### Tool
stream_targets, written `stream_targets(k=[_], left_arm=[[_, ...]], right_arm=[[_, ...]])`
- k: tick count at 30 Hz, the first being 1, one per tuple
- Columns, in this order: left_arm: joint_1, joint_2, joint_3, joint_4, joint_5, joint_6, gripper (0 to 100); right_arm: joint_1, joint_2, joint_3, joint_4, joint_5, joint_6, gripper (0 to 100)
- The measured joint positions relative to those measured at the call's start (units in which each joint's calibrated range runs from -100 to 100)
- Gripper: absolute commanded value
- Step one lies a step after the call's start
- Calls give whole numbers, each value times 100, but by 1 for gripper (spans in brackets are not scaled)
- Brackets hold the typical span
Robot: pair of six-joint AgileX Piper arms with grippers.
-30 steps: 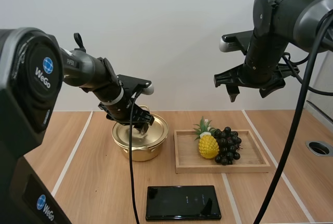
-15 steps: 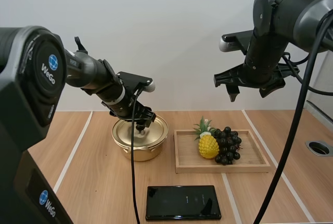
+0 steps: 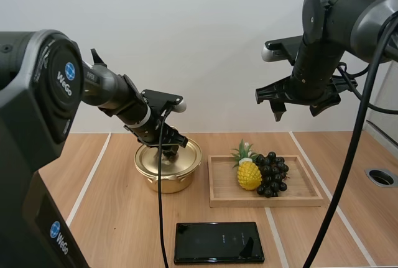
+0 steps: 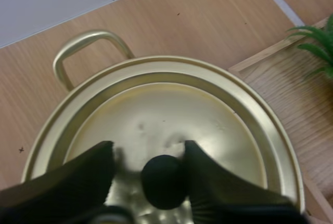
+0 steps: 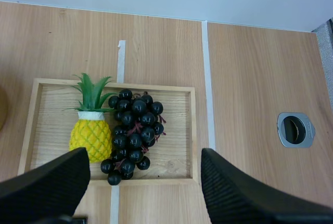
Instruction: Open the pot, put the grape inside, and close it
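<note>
Our left gripper [image 4: 148,151] is standing open around the black knob [image 4: 163,180] of the lid [image 4: 171,104], perhaps touching one side; the lid is covering the pot [image 3: 179,180]. Our right gripper [image 5: 143,161] is hanging wide open and empty over the grapes [image 5: 134,133] in the tray [image 5: 179,169].

I see a wooden tray [image 3: 268,204] on the counter [image 3: 106,218], a toy pineapple [image 3: 249,174] in its left half. A black phone [image 3: 219,242] lies flat nearer me, apart from the tray. A round metal grommet [image 3: 381,177] sits far right.
</note>
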Motion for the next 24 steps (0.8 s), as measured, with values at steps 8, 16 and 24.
stream_targets(k=[8, 16, 24], left_arm=[[-9, -28, -27, -53, 67, -10, 1], [-9, -145, -185, -53, 194, -196, 1], [-9, -984, -800, -43, 400, -705, 1]], right_arm=[[1, 0, 0, 0, 0, 0, 100], [1, 0, 0, 0, 0, 0, 100], [1, 0, 0, 0, 0, 0, 100]])
